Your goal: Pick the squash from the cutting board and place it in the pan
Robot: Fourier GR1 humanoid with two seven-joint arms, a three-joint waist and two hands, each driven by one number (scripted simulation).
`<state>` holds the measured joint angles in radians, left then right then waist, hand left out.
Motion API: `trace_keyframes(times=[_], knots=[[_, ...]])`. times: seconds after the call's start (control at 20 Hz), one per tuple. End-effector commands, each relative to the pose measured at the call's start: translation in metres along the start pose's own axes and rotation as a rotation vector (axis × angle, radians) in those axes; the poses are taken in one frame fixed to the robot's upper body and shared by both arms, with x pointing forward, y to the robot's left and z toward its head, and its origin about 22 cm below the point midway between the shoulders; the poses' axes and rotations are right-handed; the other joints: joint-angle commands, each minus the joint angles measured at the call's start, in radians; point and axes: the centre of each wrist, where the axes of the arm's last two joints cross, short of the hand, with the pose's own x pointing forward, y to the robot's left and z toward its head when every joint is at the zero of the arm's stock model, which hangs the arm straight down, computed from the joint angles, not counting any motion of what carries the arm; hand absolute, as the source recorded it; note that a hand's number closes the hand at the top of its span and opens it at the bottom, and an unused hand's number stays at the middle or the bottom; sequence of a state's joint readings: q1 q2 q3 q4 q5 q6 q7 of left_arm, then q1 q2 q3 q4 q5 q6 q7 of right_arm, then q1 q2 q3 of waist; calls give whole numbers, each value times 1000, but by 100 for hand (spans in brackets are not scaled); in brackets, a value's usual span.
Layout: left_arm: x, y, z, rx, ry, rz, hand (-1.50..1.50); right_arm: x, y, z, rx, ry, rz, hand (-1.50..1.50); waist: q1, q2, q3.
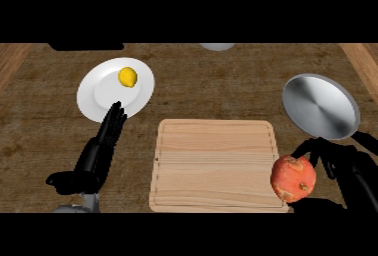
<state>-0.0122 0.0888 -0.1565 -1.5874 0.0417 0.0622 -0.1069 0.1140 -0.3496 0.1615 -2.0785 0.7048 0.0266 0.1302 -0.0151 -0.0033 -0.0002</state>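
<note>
Holding the squash (294,178) in curled fingers, the right hand (341,165) sits at the cutting board's (212,165) right edge, below the pan (320,106). Bare counter (221,90) lies between. The left hand (96,155) rests open.

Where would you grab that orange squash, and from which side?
Around its middle, from the right. The squash is a lumpy oval held lengthwise at the cutting board's right edge, and the right hand is already holding it, fingers curled over its top.

Even, soft light; the pan (320,106) shows a dull sheen, the plate (100,100) bright white, shadows faint.
</note>
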Motion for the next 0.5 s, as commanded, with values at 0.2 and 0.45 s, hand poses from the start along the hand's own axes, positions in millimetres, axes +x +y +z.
trace_keyframes(times=[0.2, 0.45], knots=[[11, -6, 2, -16, -9, -5, 0, -71, -8, -16, -122, 148, -142, 150, 21, 4, 1], [-6, -7, 2, -33, -3, 3, 0, -105, -14, -63, -231, 165, -64, 150, 30, 7, 1]])
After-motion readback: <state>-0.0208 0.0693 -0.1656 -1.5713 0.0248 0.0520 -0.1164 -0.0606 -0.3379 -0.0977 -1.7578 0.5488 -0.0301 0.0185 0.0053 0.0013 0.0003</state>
